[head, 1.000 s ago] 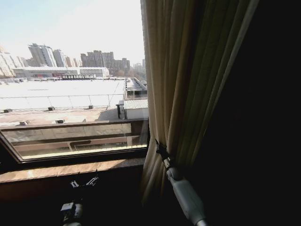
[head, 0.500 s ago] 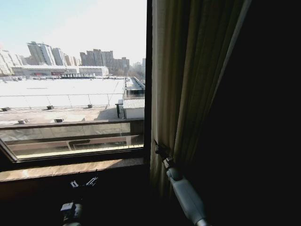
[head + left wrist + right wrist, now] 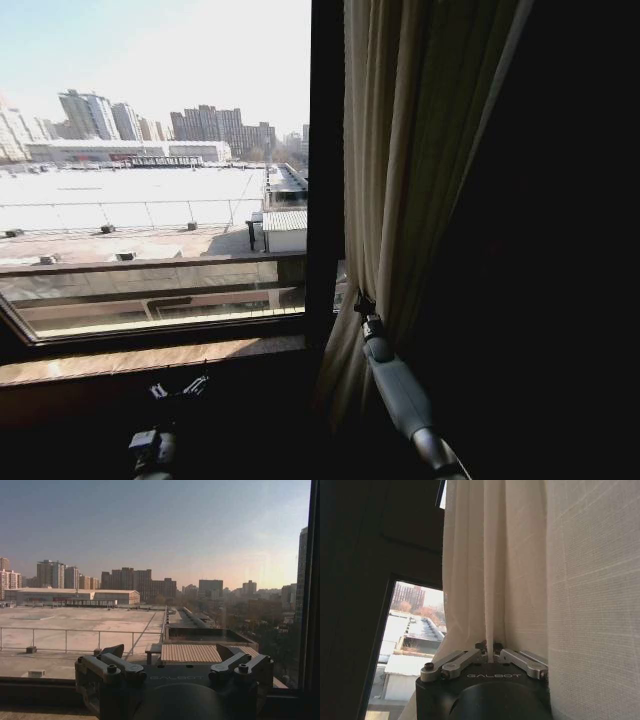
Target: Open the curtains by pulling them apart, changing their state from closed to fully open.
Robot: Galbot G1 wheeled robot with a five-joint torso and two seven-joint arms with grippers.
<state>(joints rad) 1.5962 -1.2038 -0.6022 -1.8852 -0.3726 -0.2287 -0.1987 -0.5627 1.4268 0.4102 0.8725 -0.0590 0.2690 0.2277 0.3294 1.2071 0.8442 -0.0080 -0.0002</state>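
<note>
At the near left, low below the sill point(image 3: 150, 362), the left gripper point(image 3: 178, 385) sits parked, pointing toward the window point(image 3: 150, 180). In its wrist view the left gripper point(image 3: 172, 667) has its fingers point(image 3: 112, 652) spread wide with nothing between them, and the rooftops and city skyline lie beyond the glass.

Just right of the window stands a dark vertical frame post point(image 3: 325, 170). Right of the post hang the curtains point(image 3: 400, 150), a cream pleated panel gathered into a narrow bunch that runs from the top of the head view down past the sill.

Low on that bunch, the right gripper point(image 3: 363, 304) reaches up from the near right on its pale arm point(image 3: 400, 395) and meets the fabric. In the right wrist view the right gripper point(image 3: 490, 652) has its fingers point(image 3: 515, 656) drawn in narrow, pinching a fold of the curtains point(image 3: 520, 555), with the cloth rising straight up from the grip.

Farther right, everything is dark.
</note>
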